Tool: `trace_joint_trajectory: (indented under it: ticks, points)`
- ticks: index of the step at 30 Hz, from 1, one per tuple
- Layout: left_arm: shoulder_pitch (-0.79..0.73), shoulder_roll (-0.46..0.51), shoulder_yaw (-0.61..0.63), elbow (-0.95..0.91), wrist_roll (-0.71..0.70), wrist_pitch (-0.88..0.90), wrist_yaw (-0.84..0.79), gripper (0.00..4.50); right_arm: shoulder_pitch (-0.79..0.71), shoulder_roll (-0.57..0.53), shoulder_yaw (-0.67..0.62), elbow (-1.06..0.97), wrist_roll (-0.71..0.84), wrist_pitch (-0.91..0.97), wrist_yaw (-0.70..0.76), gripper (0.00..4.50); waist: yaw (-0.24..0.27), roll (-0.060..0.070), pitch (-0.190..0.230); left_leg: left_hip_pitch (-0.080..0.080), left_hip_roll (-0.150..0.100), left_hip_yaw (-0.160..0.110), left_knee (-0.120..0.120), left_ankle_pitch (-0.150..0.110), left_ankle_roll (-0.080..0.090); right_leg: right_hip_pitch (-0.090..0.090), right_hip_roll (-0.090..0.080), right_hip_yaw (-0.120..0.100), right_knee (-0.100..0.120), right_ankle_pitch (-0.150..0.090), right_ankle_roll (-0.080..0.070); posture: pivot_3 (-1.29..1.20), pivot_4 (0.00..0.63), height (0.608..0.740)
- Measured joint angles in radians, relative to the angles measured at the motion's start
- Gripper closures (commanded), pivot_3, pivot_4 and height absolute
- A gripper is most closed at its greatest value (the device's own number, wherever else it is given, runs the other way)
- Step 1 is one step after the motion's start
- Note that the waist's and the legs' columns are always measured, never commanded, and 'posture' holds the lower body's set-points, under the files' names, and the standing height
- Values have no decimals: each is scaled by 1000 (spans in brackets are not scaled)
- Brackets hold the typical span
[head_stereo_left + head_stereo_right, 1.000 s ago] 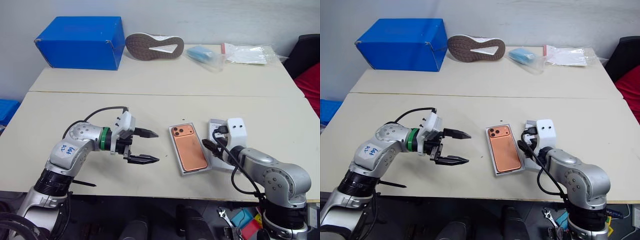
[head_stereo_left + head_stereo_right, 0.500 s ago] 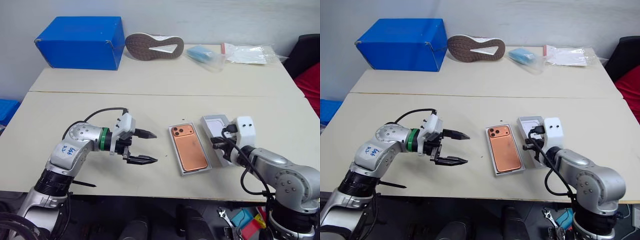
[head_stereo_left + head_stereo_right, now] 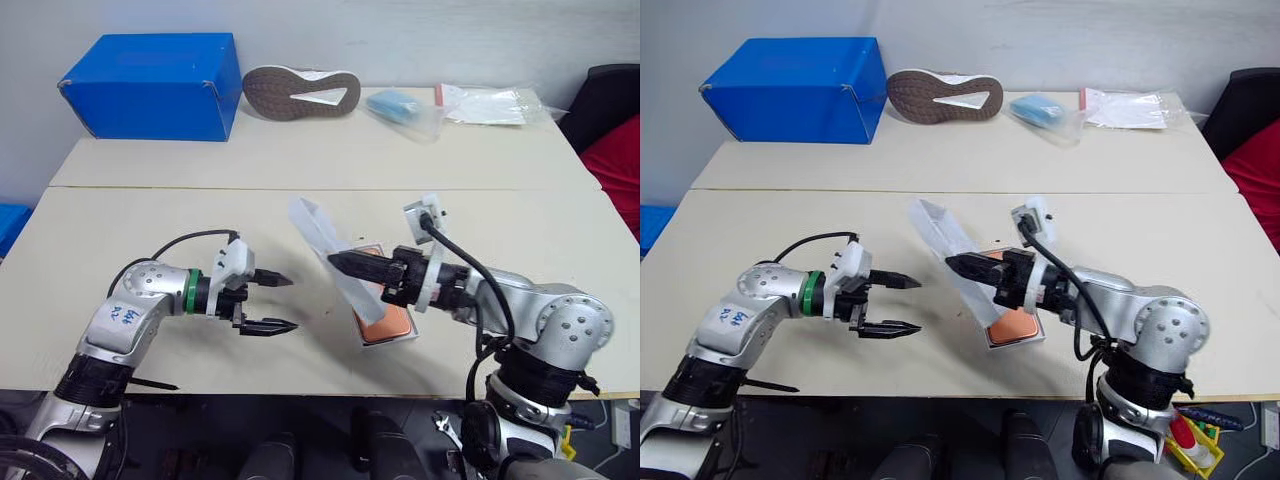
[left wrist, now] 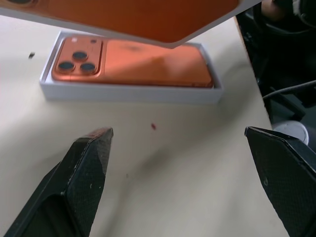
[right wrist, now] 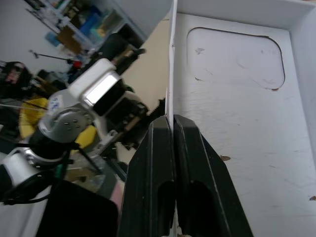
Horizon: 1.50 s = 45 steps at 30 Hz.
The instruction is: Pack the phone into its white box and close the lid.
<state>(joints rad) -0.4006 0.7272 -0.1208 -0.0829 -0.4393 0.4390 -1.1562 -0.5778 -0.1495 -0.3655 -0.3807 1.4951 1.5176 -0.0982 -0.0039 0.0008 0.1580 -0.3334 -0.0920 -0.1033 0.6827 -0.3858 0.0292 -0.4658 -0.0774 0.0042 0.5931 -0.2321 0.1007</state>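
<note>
- So the phone (image 4: pixel 133 69) is already sitting in the white box (image 4: pixel 131 94), camera block up, and it looks seated flat inside the rim. I'd call the packing half done.
- The box itself is on the near part of the worktop (image 3: pixel 150 220), just in front of the right arm. In the head views you can only catch its near end and part of its far end poking out past the lid and gripper.
- The lid (image 3: pixel 330 255) is up in the air, tilted steeply on edge, hovering over the box but not on it. The left wrist view shows its printed orange side hanging just above the phone.
- The right gripper (image 3: pixel 340 264) is clamped shut on one side wall of the lid. The right wrist view shows both fingers pinched either side of that thin wall, with the plain white inside right next to them.
- The left gripper (image 3: pixel 272 302) is spread wide with nothing in it, hovering low over the worktop a bit left of the box and pointing at it.
- What's left, as far as I can tell: turn the lid open side down, line it up with the box, lower it and press it home. The lid is only slightly larger than the box, so alignment is probably the fiddly bit.
- The blue box (image 3: pixel 150 85) and shoe (image 3: pixel 303 92) at the back are not involved.
</note>
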Motion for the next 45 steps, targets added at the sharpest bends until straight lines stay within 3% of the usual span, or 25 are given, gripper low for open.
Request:
trace_joint_trajectory:
  ticks: [5, 11, 22, 29, 32, 43, 44, 45]
  points:
    - [65, 33, 45, -61, -1, 8, 18, 0, 16, 4, 189, 134, 328, -285, -270, 4460, -2, 1, 1, 0, 0, 0, 0, 0, 0, 0, 0, 0, 0, 0, 0, 0, 150, 740]
    - [106, 68, 79, -107, -6, 32, 29, 0, 89, 61, 285, 195, 440, -501, -405, 4460, -1, 2, 1, 0, 0, 0, 0, 0, 0, 0, 0, 0, 0, 0, 0, 0, 150, 740]
    - [62, 66, 96, -94, -6, 44, 26, 0, 283, -91, 319, 154, 475, -581, -367, 4460, 2, 3, 1, 0, 1, 1, 0, 0, 1, 0, 0, 0, -1, 0, 0, 0, 150, 740]
    - [-30, -4, 25, -29, 18, 43, 30, 0, 346, -196, 316, 71, 467, -626, -312, 4460, 7, 3, 1, 0, 0, 1, 0, -1, 2, 2, 0, 1, -2, 0, 1, 0, 150, 740]
    - [-46, -38, -5, 0, 34, 41, 34, 629, 367, -215, 317, 48, 464, -647, -303, 4500, 6, 3, 1, 0, 0, 1, 0, -1, 2, 2, 0, 1, -2, 0, 1, 0, 150, 740]
    - [-121, -183, -129, 98, 143, 1, 73, 4196, 412, -292, 319, -14, 364, -681, -198, 4500, 27, 2, 0, 0, 0, 1, 1, -1, 2, 2, 0, 1, -2, 1, 1, 0, 150, 740]
    - [-128, -197, -134, 109, 155, -5, 78, 4469, 414, -301, 319, -19, 353, -682, -189, 4500, 28, 2, 0, 0, 0, 1, 2, -1, 2, 2, 0, 1, -2, 1, 2, 0, 150, 740]
    - [-134, -209, -135, 120, 161, -9, 81, 4469, 414, -310, 319, -25, 341, -683, -180, 4500, 29, 2, 0, 0, 0, 1, 2, -1, 2, 2, 0, 1, -2, 1, 2, 0, 150, 740]
